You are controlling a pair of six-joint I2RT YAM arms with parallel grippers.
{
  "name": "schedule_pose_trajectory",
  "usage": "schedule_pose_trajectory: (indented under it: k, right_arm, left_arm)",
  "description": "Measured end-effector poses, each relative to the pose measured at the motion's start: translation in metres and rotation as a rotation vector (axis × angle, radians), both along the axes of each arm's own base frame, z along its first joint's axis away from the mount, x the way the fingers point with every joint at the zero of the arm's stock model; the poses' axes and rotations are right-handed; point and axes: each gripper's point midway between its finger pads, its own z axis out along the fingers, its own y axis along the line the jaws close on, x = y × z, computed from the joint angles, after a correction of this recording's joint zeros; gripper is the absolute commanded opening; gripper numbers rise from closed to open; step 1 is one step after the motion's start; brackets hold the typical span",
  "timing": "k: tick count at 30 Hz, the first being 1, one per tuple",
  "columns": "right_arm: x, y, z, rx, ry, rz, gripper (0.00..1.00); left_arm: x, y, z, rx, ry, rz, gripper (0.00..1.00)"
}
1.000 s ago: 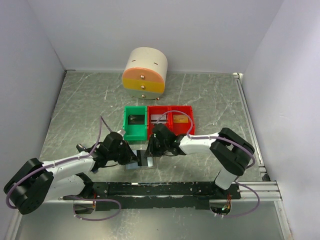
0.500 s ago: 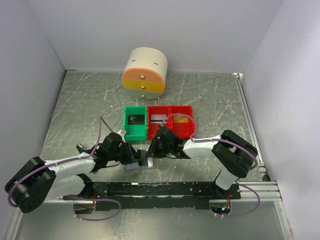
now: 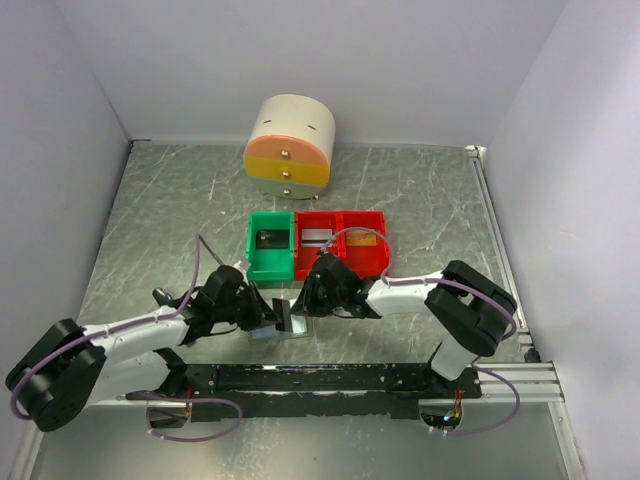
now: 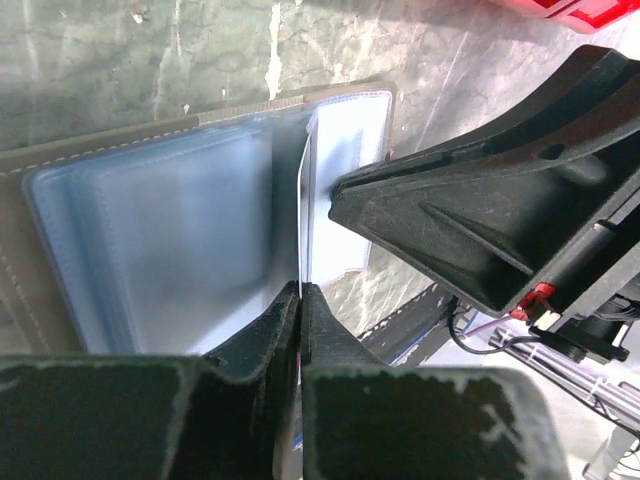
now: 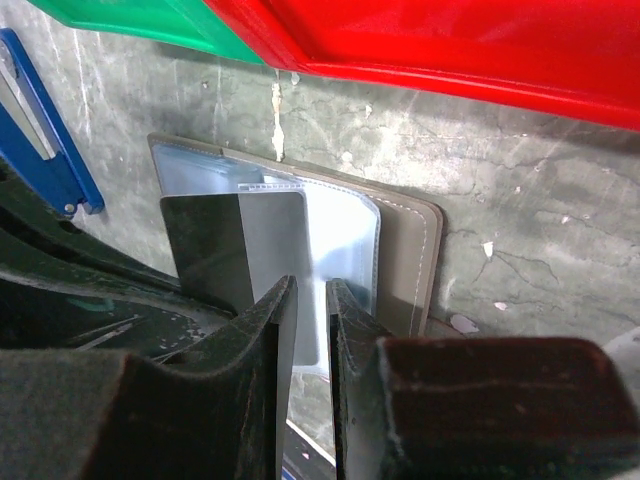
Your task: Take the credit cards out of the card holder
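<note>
- Left fingers pinch shut on the thin edge of a dark credit card, which stands upright just ahead of them.
- Right fingers are narrow, resting on a pocket leaf of the open card holder, which lies flat on the table beneath both.
- Risks, as I judge them: my edge pinch slips, or the holder lifts along if the right hold gives. The two sets of fingers are crowded and could knock together.

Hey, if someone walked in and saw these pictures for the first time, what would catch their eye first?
Both arms crowd nose to nose over an open grey-brown folding card holder near the table's front edge. The left gripper is shut on a thin dark grey plastic card, and the right gripper rests part open on the holder's pale blue sleeve. Behind sit a bright green plastic bin, two red plastic bins and a round cream-and-orange drawer chest.
</note>
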Motion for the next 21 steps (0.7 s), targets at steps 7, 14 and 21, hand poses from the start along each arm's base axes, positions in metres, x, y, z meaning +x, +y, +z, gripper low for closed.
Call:
schedule_pose_trajectory:
  k: [7, 14, 21]
  right_arm:
    - [-0.001, -0.004, 0.001, -0.014, 0.001, -0.005, 0.20]
    - [-0.001, -0.014, 0.010, -0.053, -0.046, 0.014, 0.20]
    - [0.008, 0.008, 0.056, 0.027, -0.157, 0.071, 0.20]
  left_arm:
    - [0.000, 0.014, 0.006, 0.063, -0.019, 0.031, 0.10]
    - [0.000, 0.019, 0.004, 0.099, -0.019, 0.030, 0.08]
    - [0.001, 0.019, 0.004, 0.110, -0.017, 0.027, 0.08]
